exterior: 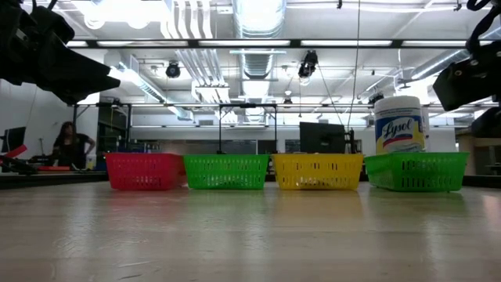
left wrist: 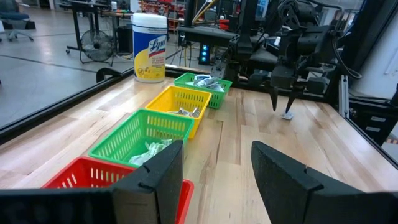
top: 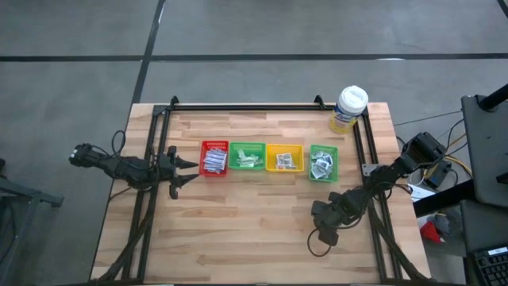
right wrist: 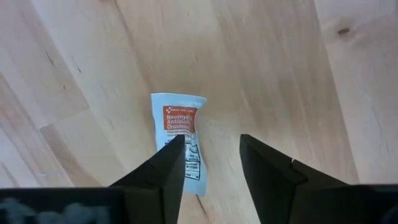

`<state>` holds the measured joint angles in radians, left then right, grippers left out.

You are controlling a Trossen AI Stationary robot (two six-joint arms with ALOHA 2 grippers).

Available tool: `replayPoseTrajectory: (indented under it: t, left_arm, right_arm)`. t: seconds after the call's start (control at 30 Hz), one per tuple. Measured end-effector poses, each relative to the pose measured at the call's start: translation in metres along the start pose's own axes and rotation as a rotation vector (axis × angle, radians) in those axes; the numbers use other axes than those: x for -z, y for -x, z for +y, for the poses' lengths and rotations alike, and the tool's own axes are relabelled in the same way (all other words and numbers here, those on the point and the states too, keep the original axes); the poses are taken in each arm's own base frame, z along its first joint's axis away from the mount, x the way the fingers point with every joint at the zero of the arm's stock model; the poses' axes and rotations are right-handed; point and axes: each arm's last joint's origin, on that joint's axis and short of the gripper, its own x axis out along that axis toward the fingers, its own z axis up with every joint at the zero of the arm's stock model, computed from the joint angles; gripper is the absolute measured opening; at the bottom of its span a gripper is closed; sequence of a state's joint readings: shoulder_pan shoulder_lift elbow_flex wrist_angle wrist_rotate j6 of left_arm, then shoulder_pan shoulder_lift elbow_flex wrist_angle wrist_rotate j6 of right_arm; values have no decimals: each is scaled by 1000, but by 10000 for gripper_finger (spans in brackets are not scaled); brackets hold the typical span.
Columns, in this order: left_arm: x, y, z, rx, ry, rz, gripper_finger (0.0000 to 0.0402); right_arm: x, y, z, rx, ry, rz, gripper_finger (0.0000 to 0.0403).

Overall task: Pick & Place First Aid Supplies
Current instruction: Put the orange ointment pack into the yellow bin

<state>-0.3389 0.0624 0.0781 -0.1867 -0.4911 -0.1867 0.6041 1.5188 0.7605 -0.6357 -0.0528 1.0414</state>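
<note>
1. Right gripper [right wrist: 211,165]: lower right of the high view, pointing down at the bare table [top: 262,230]; fingers apart, gripping nothing.
2. Ointment packet [right wrist: 180,140]: flat on the wood, partly under one fingertip, not clamped.
3. Left gripper [left wrist: 214,168]: left of the high view beside the red tray [top: 214,158]; open, empty.

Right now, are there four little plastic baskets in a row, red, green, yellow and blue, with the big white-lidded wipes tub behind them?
Almost. The last basket is not blue: the high view shows the row as a red plastic basket, a green one, a yellow one and a second green basket. The white-lidded wipes tub does stand behind them.
</note>
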Motion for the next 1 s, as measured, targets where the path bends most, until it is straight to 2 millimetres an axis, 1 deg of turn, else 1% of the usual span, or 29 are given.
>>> replayPoseTrajectory:
  t: [0.23, 0.53, 0.67, 0.83, 1.0]
  left_arm:
    - [0, 0, 0, 0, 0, 0, 188]
    - [0, 0, 0, 0, 0, 0, 188]
    - [0, 0, 0, 0, 0, 0, 188]
    - [0, 0, 0, 0, 0, 0, 188]
    - [0, 0, 0, 0, 0, 0, 188]
  right_arm:
    - [-1, -1, 0, 15, -14, -34, 153]
    - [-2, -14, -1, 69, -3, -21, 151]
    - [-2, -15, -1, 74, -1, -22, 146]
    - [-1, -15, -3, 101, -24, -10, 128]
    - [0, -16, -6, 119, -38, -3, 93]
